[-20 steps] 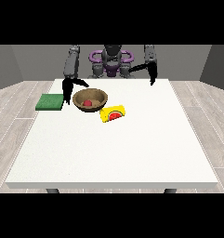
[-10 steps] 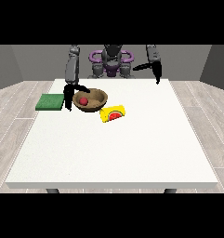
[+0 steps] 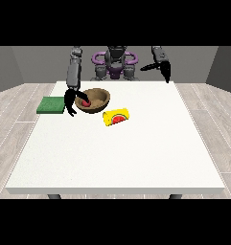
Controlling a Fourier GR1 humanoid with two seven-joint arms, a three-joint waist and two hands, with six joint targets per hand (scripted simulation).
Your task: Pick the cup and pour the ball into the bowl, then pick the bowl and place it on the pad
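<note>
Hand at view's left (image 3: pixel 69 102) has dropped to the bowl's (image 3: pixel 93 100) left rim; fingers curled there, grip uncertain.
Green pad (image 3: pixel 51 105) lies just left of that hand; ball (image 3: pixel 85 102) inside bowl.

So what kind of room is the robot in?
Probably a plain test room for robot practice. A big white table stands on a grey plank floor between bare grey walls, with just a bowl, a yellow can and a green pad set out.
</note>
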